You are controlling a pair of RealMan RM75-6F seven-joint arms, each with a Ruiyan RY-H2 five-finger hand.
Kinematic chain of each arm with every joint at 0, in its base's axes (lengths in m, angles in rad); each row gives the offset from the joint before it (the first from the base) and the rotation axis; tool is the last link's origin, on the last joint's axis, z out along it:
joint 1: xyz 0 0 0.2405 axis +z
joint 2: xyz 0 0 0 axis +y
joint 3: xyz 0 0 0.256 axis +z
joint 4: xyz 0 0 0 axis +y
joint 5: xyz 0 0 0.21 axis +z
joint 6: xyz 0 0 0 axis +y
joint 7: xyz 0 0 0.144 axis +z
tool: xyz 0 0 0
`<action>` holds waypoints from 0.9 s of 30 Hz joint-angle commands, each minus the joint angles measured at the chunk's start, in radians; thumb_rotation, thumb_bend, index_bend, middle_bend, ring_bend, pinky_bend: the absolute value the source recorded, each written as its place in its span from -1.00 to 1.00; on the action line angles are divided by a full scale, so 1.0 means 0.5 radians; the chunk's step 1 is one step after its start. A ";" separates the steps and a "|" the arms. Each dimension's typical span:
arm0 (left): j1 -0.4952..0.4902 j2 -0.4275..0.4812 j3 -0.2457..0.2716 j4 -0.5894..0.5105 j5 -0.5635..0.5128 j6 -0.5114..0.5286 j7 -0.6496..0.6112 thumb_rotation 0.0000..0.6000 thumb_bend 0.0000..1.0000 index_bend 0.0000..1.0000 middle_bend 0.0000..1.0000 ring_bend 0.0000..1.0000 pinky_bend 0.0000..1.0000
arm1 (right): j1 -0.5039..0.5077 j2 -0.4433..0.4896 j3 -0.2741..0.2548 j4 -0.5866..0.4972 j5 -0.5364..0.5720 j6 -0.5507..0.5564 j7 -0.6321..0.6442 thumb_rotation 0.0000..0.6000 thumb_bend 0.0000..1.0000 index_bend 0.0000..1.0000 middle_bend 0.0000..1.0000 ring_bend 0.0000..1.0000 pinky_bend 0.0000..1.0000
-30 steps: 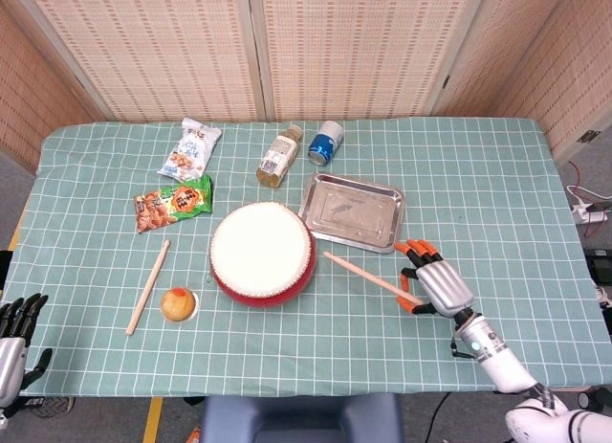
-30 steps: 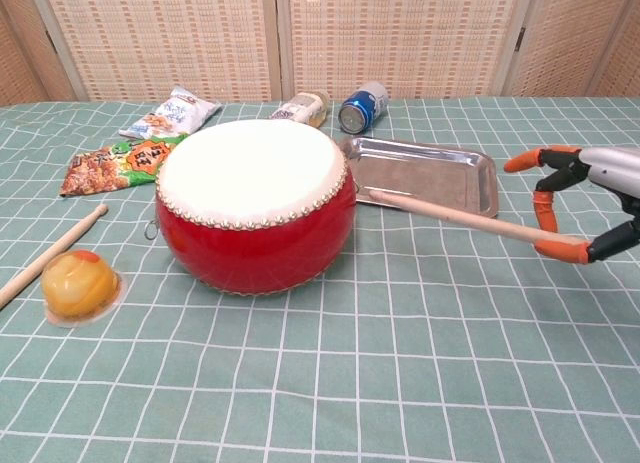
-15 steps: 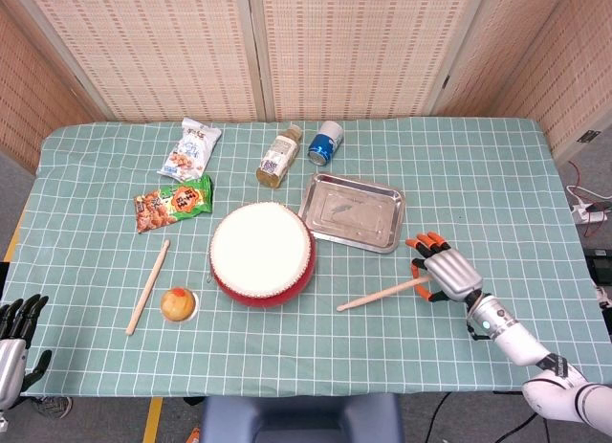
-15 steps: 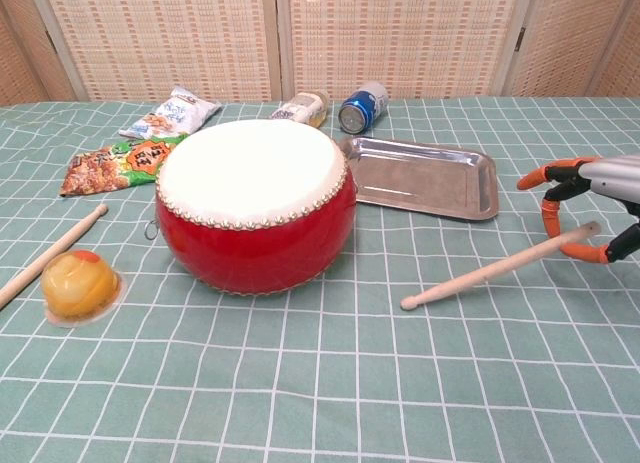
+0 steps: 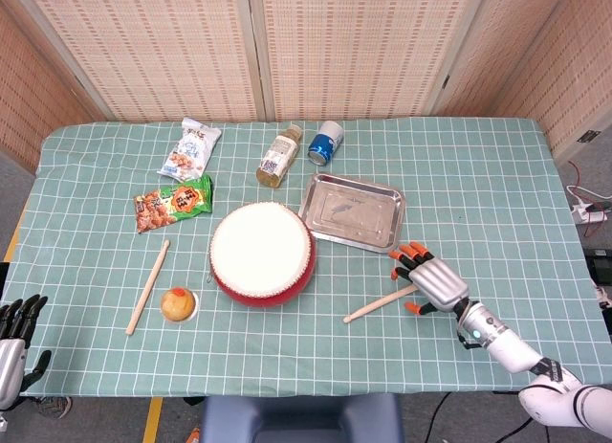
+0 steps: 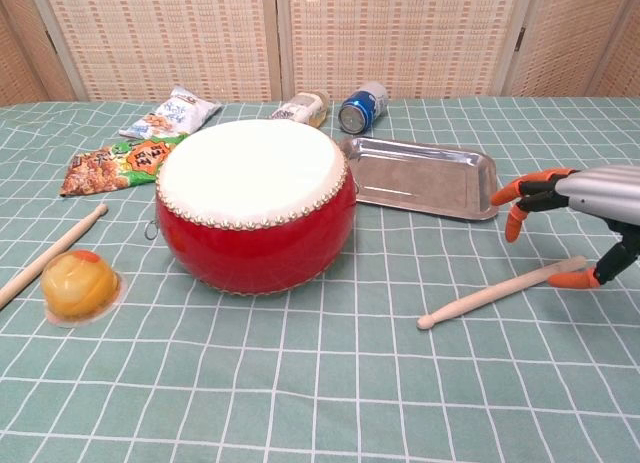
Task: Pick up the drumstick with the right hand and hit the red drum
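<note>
One right hand (image 5: 428,280) — fingers spread — hovers over the drumstick (image 6: 500,292), grasp unclear.

I'm working in what looks like a staged lab room: woven folding screens (image 5: 287,46) wall off a desk (image 5: 497,175) under a green checked cloth, with cables and a power strip (image 5: 585,211) on the floor.

drumstick (image 5: 380,304) right of drum (image 5: 261,253), tray (image 5: 352,211) behind

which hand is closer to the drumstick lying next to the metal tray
Right. The right hand is at that drumstick's handle end, beside the tray. The left hand sits far off at the table's near left corner.
</note>
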 commanded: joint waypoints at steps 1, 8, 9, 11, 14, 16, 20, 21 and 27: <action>0.003 -0.003 0.000 0.008 -0.001 0.003 -0.008 1.00 -0.35 -0.93 -0.91 -1.00 -0.99 | -0.007 -0.082 -0.024 0.003 -0.034 0.028 -0.063 0.74 -0.45 -0.24 -0.82 -1.00 -1.00; 0.007 -0.011 0.000 0.036 0.003 0.009 -0.036 1.00 -0.35 -0.93 -0.90 -1.00 -0.99 | -0.014 -0.306 -0.005 0.146 -0.048 0.083 -0.117 0.74 -0.45 -0.15 -0.81 -1.00 -1.00; 0.007 -0.012 -0.001 0.040 0.003 0.010 -0.041 1.00 -0.34 -0.93 -0.90 -1.00 -0.99 | -0.012 -0.328 -0.001 0.159 -0.048 0.088 -0.116 0.74 -0.45 -0.14 -0.81 -1.00 -1.00; 0.009 -0.015 -0.001 0.050 -0.001 0.007 -0.052 1.00 -0.34 -0.93 -0.90 -1.00 -0.99 | -0.007 -0.374 0.005 0.190 -0.050 0.096 -0.116 0.74 -0.45 -0.10 -0.81 -1.00 -1.00; 0.010 -0.023 -0.001 0.068 -0.008 0.000 -0.068 1.00 -0.35 -0.93 -0.90 -1.00 -0.99 | 0.002 -0.425 0.011 0.241 -0.045 0.088 -0.134 0.74 -0.45 -0.05 -0.81 -1.00 -1.00; 0.011 -0.029 0.001 0.081 -0.011 -0.006 -0.079 1.00 -0.35 -0.93 -0.90 -1.00 -0.99 | 0.007 -0.452 0.013 0.268 -0.033 0.075 -0.132 0.74 -0.43 -0.03 -0.81 -1.00 -1.00; 0.016 -0.039 -0.001 0.107 -0.020 -0.008 -0.099 1.00 -0.35 -0.93 -0.90 -1.00 -0.99 | 0.007 -0.478 0.007 0.303 -0.026 0.072 -0.129 0.75 -0.37 0.03 -0.81 -1.00 -1.00; 0.017 -0.040 -0.001 0.112 -0.022 -0.009 -0.103 1.00 -0.35 -0.93 -0.90 -1.00 -0.99 | 0.007 -0.481 0.004 0.307 -0.024 0.069 -0.128 0.75 -0.35 0.06 -0.81 -1.00 -1.00; 0.019 -0.050 -0.002 0.138 -0.019 -0.007 -0.126 1.00 -0.35 -0.93 -0.90 -1.00 -0.99 | 0.001 -0.497 -0.003 0.330 -0.004 0.062 -0.124 0.75 -0.26 0.16 -0.81 -1.00 -1.00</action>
